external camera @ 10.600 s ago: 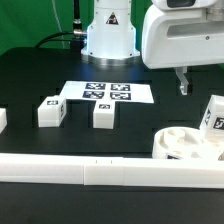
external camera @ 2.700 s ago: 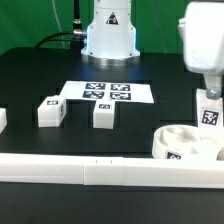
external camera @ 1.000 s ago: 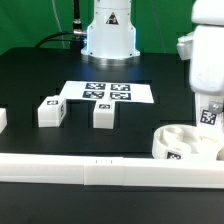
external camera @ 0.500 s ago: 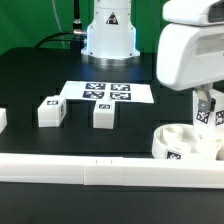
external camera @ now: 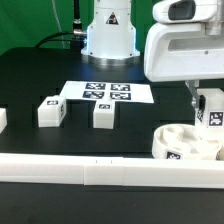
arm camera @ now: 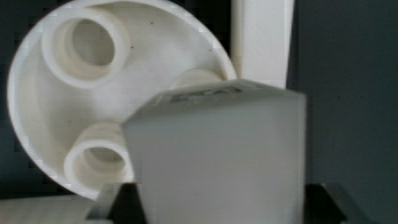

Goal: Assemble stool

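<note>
My gripper (external camera: pixel 205 102) is shut on a white blocky leg (external camera: pixel 213 110) with a tag. It holds the leg upright just above the far right rim of the round white seat (external camera: pixel 183 146). In the wrist view the leg (arm camera: pixel 221 150) fills the middle between the dark fingers (arm camera: pixel 128 204). The gripper (arm camera: pixel 222 206) is clamped on its sides, and the seat (arm camera: pixel 98 95) with its round sockets lies behind it. Two more tagged legs (external camera: pixel 50 111) (external camera: pixel 103 114) lie on the black table on the exterior view's left.
The marker board (external camera: pixel 106 92) lies flat at the table's middle. A long white rail (external camera: pixel 90 171) runs along the front edge and also shows in the wrist view (arm camera: pixel 267 40). The robot base (external camera: pixel 108 30) stands at the back. A white piece (external camera: pixel 2 120) sits at the left edge.
The wrist has turned, so the white hand body now shows left of the leg. The held leg has stayed near the seat's far right rim.
</note>
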`<act>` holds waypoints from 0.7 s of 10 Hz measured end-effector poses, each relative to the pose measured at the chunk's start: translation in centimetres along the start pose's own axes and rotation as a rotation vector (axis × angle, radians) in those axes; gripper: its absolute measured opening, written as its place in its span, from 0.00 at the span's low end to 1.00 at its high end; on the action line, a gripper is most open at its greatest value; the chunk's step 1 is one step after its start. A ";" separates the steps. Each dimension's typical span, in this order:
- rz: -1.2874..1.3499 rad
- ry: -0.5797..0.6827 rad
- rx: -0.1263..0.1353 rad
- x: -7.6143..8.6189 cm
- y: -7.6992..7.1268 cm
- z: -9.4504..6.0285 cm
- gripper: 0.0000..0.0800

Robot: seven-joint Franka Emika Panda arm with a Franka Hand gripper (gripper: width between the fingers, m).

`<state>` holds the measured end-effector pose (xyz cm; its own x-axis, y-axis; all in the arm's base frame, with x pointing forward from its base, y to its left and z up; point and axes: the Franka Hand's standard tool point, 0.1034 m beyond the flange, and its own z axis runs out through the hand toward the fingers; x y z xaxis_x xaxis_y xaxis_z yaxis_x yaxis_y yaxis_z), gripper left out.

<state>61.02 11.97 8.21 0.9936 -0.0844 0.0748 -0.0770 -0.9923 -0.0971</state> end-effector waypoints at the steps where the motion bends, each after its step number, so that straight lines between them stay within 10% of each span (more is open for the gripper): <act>1: 0.077 0.000 0.000 0.0 0.1 0.0 0.43; 7: 0.619 -0.011 0.037 -0.1 0.2 0.2 0.43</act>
<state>60.93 11.77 7.98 0.7661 -0.6425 -0.0170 -0.6370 -0.7555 -0.1532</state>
